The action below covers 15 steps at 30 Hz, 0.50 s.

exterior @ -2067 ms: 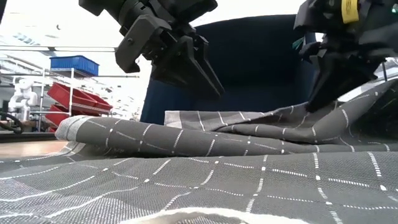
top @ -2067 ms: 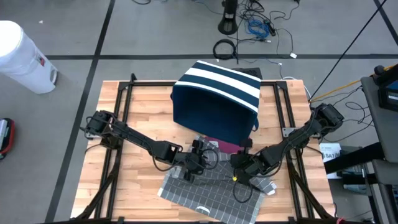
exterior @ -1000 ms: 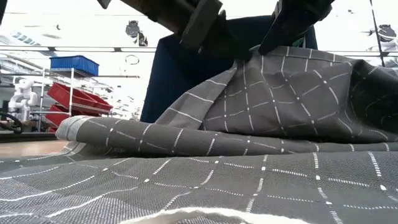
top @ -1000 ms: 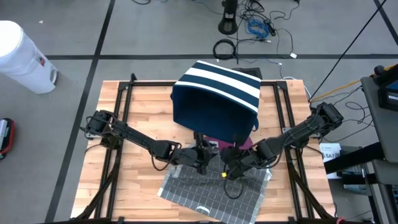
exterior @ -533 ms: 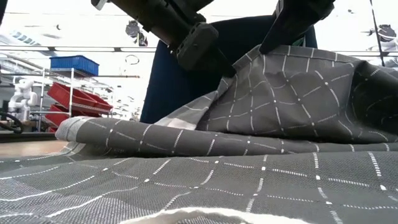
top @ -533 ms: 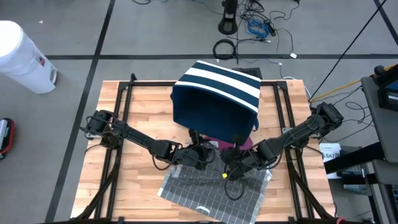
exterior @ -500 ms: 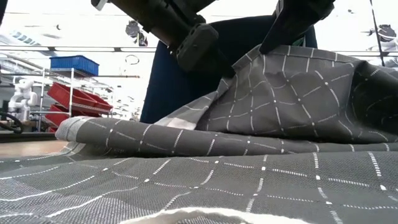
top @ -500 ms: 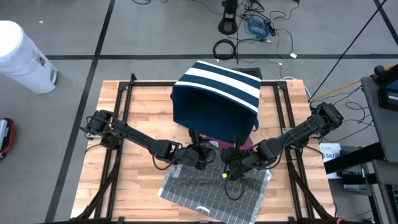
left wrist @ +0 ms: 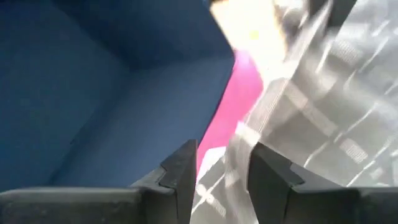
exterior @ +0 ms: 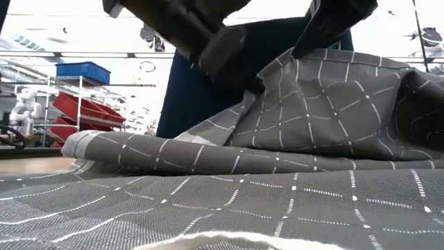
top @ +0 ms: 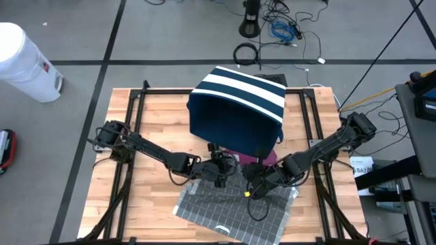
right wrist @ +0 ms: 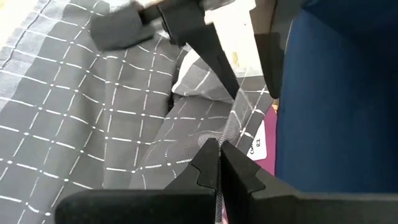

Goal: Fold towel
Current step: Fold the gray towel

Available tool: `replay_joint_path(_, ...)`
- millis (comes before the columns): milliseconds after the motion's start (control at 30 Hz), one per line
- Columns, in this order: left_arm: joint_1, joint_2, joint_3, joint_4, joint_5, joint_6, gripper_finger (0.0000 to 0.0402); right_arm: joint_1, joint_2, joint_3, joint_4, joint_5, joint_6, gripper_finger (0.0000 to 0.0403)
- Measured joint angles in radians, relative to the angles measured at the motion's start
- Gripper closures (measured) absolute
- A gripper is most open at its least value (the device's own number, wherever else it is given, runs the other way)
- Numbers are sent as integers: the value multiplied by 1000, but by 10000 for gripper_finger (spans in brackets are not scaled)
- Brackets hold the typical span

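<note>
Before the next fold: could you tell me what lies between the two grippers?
High view: only raised grey checked towel spans between left gripper and right gripper.
</note>
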<state>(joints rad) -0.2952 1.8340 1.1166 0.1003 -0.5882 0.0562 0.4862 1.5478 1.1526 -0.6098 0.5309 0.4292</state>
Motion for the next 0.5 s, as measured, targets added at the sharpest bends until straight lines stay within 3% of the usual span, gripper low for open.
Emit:
replay_joint_path(167, -19, 31, -1, -99, -124, -26, 276, 0, 0, 0, -10, 1, 4, 403)
replay_joint_path(333, -56, 31, -1, -175, -311, -20, 276, 7, 0, 0, -48, -2, 25, 403)
replay_joint_path(500, -51, 31, 0, -166, -258, -23, 276, 7, 0, 0, -54, -1, 28, 403)
